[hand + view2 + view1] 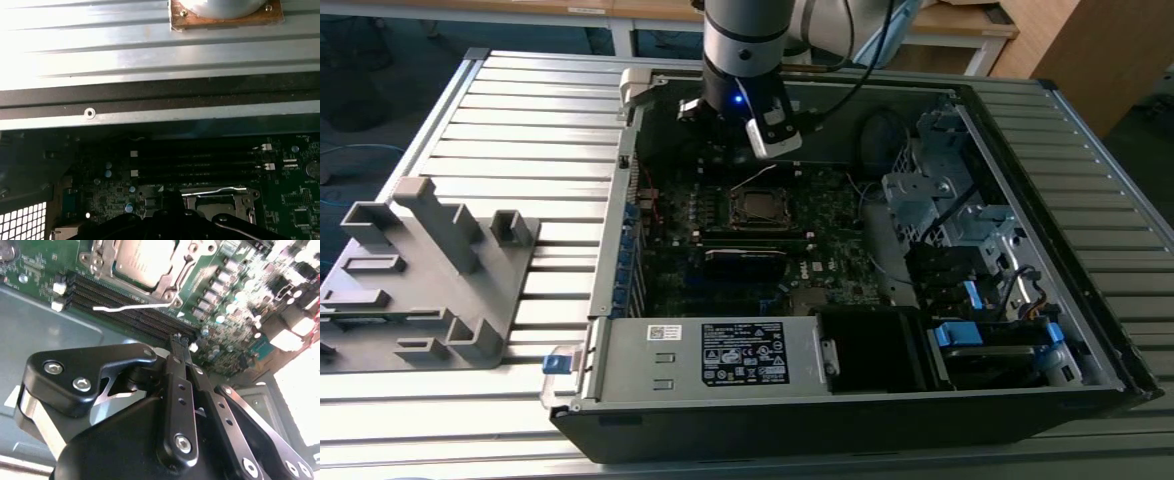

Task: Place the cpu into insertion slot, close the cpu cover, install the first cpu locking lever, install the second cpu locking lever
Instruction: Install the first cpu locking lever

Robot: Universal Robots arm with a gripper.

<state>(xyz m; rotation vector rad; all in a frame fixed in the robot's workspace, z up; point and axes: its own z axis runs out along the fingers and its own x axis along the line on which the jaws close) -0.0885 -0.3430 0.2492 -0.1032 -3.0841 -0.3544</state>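
centrally, an open computer case (1087, 250) lies on its side on a ribbed metal table (520, 110). this turns the motherboard (674, 270) face up, where an arm coming from above can reach it. the gripper (771, 140) hangs inside the case, near the far wall and just beyond the insertion slot (761, 208).

in the second wrist view its black fingers (180, 390) are pressed together at the tips and hold nothing. held like this, they likely serve as one narrow point for pushing rather than grasping.

the cpu (145, 260) sits in the slot with its pale metal top facing up. the cpu cover (169, 286) appears to be folded down around it as a silvery frame, which would keep the chip seated.

a thin bright locking lever (132, 307) sticks out sideways over the dark memory slots (115, 292). it looks unlatched, and the fingertips are near it but not touching.

a grey plastic fixture (427, 270) stands on the table at the exterior view's left, well apart from the case.
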